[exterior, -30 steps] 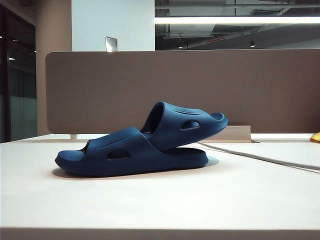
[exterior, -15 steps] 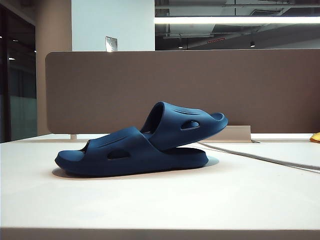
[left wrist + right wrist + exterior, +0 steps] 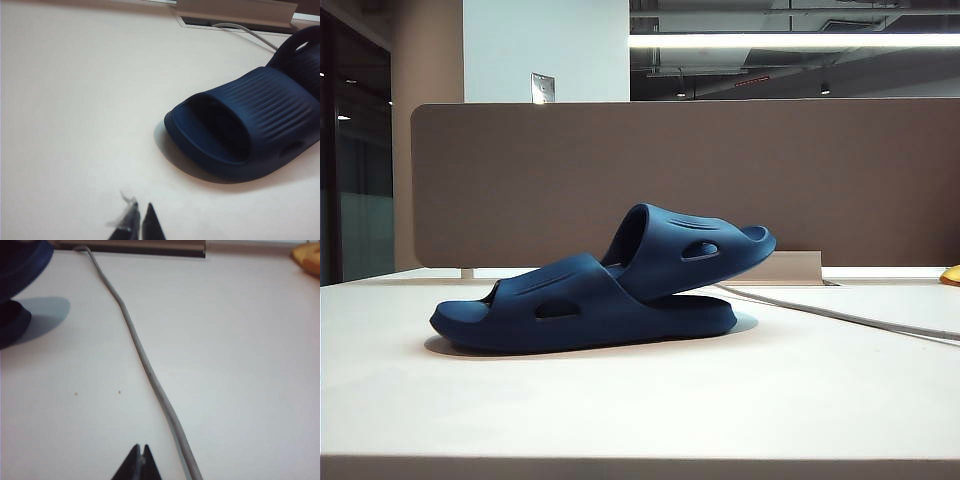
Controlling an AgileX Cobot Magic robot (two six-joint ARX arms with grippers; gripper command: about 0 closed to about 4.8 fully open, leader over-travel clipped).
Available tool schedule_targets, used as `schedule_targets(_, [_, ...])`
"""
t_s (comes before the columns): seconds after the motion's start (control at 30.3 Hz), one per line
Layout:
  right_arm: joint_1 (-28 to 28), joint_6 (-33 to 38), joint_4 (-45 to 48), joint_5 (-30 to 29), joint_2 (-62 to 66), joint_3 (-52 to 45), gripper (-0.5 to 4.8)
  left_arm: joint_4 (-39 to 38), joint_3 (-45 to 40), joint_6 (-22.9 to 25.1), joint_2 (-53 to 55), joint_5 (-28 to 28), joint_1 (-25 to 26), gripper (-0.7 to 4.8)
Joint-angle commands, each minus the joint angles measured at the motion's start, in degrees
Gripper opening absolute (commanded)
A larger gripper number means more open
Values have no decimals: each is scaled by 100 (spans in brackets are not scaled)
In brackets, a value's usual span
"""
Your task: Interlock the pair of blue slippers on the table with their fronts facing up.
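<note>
Two blue slippers sit left of centre in the exterior view, on a pale bench (image 3: 800, 400). The lower slipper (image 3: 570, 305) lies flat, toe to the left, strap up. The upper slipper (image 3: 695, 250) leans on it at a tilt, its near end tucked against the lower strap, its far end raised to the right. That wedging seems to be what holds it up; the pair looks interlocked, fronts up.

No arm shows in the exterior view. In the left wrist view, the left claw (image 3: 137, 220) is at the bottom edge, tips closed on nothing, clear of the slipper at the right. In the right wrist view, the right claw (image 3: 139, 460) is shut and empty at the bottom edge, beside a grey cable (image 3: 145, 365), the slippers far off at upper left. Both seem backed off because the work appears done.
</note>
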Motion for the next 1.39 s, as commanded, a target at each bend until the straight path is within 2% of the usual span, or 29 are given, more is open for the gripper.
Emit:
schedule_targets(0.03, [7,-17,26,7,4,-4,8,42,9,-17,-2,4,2,19])
schedule_targets(0.5, [4,24,79,7,0,-4,9,15,9,-15,-70,4,-94,21])
schedule_targets(0.76, [4,24,116,4,0,-4,9,-247,11,-15,-1537,-15,-87,21])
schedule_targets(1.39, [2,24,114,4,0,-4,9,-313,9,-15,-2452,-15,-87,21])
